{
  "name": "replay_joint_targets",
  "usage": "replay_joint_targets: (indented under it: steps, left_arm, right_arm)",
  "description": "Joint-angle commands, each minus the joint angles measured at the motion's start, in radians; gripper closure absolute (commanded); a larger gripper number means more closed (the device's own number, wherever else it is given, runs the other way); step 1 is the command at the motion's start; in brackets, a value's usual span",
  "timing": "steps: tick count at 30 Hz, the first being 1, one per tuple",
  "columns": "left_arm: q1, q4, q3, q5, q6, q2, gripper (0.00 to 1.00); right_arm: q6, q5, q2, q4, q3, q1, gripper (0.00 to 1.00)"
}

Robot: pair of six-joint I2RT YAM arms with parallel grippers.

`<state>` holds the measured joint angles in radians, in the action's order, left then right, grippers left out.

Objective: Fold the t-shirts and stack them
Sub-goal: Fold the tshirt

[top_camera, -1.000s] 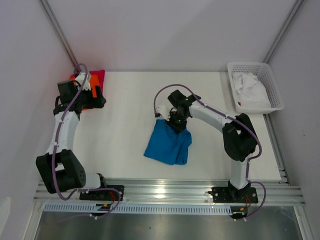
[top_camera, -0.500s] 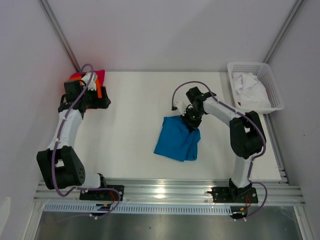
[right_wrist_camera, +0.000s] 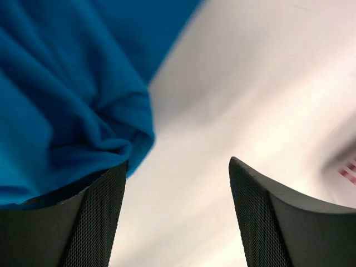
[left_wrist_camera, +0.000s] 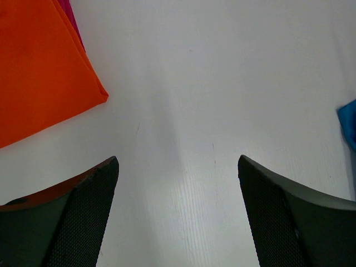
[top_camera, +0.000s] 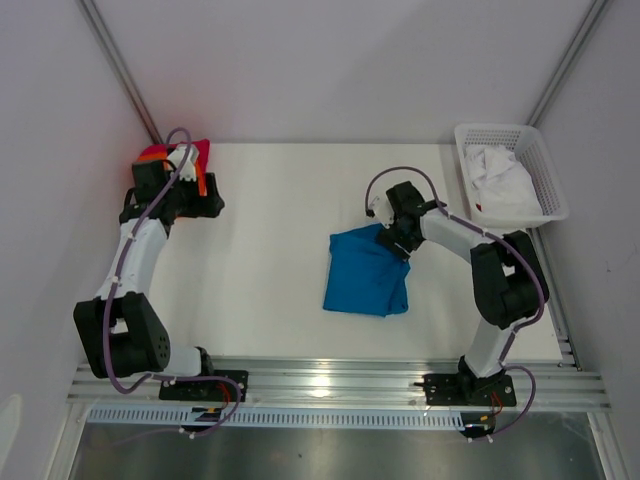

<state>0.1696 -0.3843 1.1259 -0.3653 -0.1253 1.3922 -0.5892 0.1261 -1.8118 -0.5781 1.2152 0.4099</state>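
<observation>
**A:** Now, entries from the left, please.

**B:** Item one: orange t-shirt (left_wrist_camera: 39, 72), folded flat, far-left corner of the bench (top_camera: 270, 250). The pinkish-red t-shirt (left_wrist_camera: 69, 14) peeks out from under it. Left gripper (left_wrist_camera: 177, 164) at the stack's edge, jaws wide, nothing in them.

**A:** Item two?

**B:** Blue t-shirt (top_camera: 365, 275), right of centre, well apart from the stack. A rough rectangle in several layers. Near edge fairly straight, far-right corner bunched in soft creases.

**A:** Right gripper (right_wrist_camera: 178, 161)?

**B:** At that bunched corner, jaws spread with bare bench between them. Cloth lies beside one finger, not held.

**A:** Step in hand?

**B:** By my reckoning, the blue one is about folded but not yet stacked. The next move calls for the right gripper to back away from it. The cloth is limp, so the fold may spill open.

**A:** Far right?

**B:** White basket (top_camera: 545, 190), white cloth inside. Not a task item.
</observation>
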Motion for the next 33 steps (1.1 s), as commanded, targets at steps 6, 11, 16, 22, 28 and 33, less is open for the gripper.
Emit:
replay_joint_targets:
  steps: [6, 11, 16, 22, 28, 33]
  left_arm:
    - [-0.022, 0.005, 0.038, 0.016, -0.023, -0.002, 0.10]
    - [-0.038, 0.048, 0.003, -0.023, -0.039, -0.047, 0.10]
    - [-0.094, 0.093, -0.049, 0.038, -0.076, -0.133, 0.08]
    - [-0.097, 0.074, 0.002, 0.051, -0.060, -0.122, 0.08]
    - [-0.096, 0.084, 0.011, 0.081, -0.059, -0.121, 0.08]
    - [-0.113, 0.137, -0.029, 0.074, -0.077, -0.169, 0.08]
  right_arm:
    - [0.038, 0.106, 0.242, 0.051, 0.027, 0.059, 0.22]
    - [0.043, -0.015, 0.403, -0.020, 0.003, 0.255, 0.16]
    - [0.037, 0.125, 0.431, -0.003, -0.155, 0.612, 0.14]
    - [-0.001, 0.299, 0.378, 0.141, -0.377, 0.837, 0.14]
    - [0.055, 0.241, 0.405, 0.121, -0.485, 0.908, 0.13]
    - [0.057, 0.227, 0.410, 0.124, -0.493, 0.914, 0.12]
